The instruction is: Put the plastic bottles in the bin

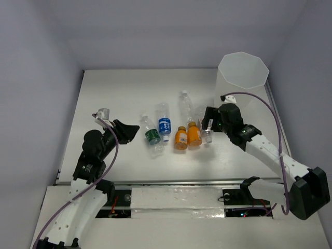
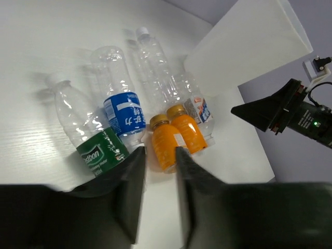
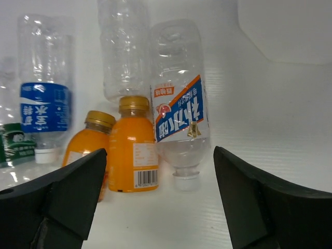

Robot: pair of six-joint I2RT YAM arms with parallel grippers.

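Several plastic bottles lie in a cluster at mid-table. They are a green-labelled one (image 1: 152, 136) (image 2: 98, 155), a blue-labelled one (image 1: 164, 124) (image 3: 44, 109), a plain clear one (image 1: 185, 106), two orange bottles (image 1: 180, 138) (image 1: 194, 134) (image 3: 134, 145), and a clear bottle with a blue-and-orange label (image 1: 205, 129) (image 3: 179, 114). The bin (image 1: 243, 70) (image 3: 285, 31) stands at the far right. My left gripper (image 1: 129, 130) (image 2: 160, 155) is open and empty, just left of the green-labelled bottle. My right gripper (image 1: 207, 122) (image 3: 160, 150) is open wide and empty, hovering by the cap end of the blue-and-orange-labelled bottle.
The white table (image 1: 114, 98) is walled by grey panels on three sides. The bin stands close behind my right arm. The table's near edge runs along a metal rail (image 1: 171, 182).
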